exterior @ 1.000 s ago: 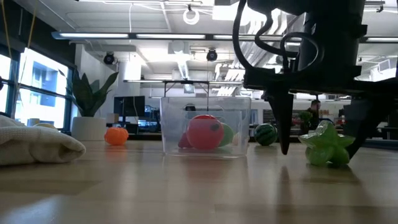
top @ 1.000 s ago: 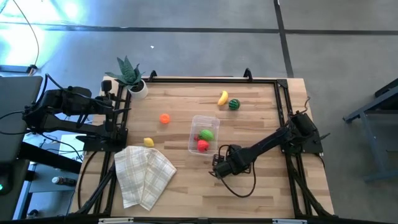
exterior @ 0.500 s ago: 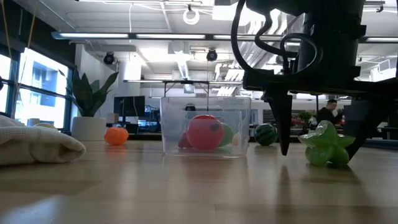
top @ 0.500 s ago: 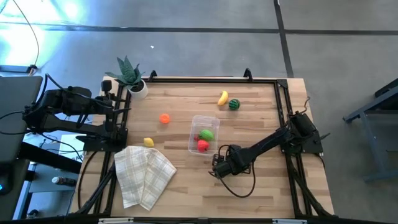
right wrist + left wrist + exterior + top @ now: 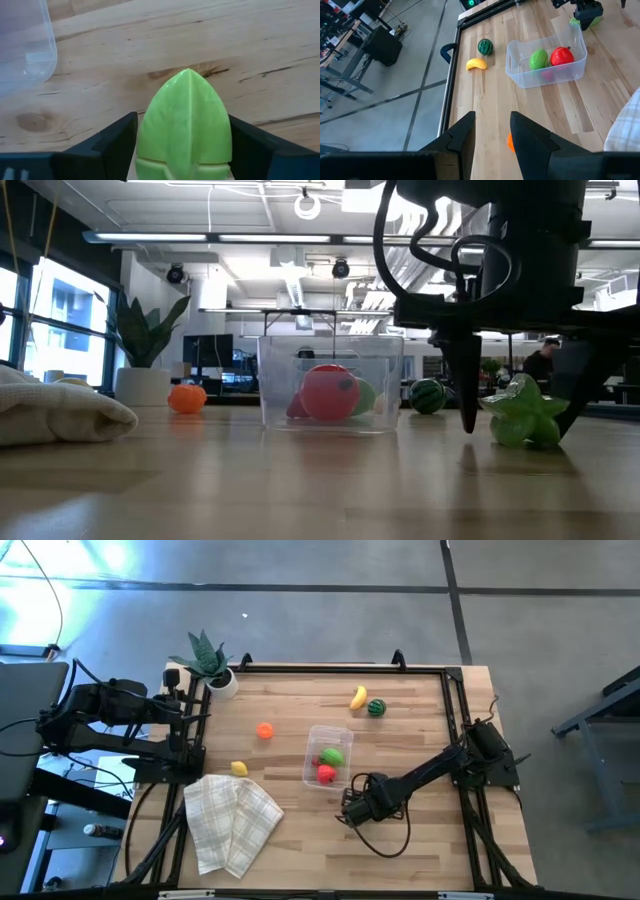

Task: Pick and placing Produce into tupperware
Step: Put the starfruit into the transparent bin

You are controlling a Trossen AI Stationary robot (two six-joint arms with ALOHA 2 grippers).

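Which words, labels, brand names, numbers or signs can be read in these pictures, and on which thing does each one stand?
None can be read.
Tupperware: clear plastic, no label or print visible.
Light green toy fruit between the right tool's fingers: plain surface, no marking.
Checked cloth: only a woven pattern, no text.
Screens in the room behind the table in the low view: too small and blurred to read.

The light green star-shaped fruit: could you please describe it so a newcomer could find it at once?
Start at the clear tupperware mid-table; just off its near right corner is the right gripper. The light green star fruit lies between its fingers, the only ridged, pointed piece outside the tub.
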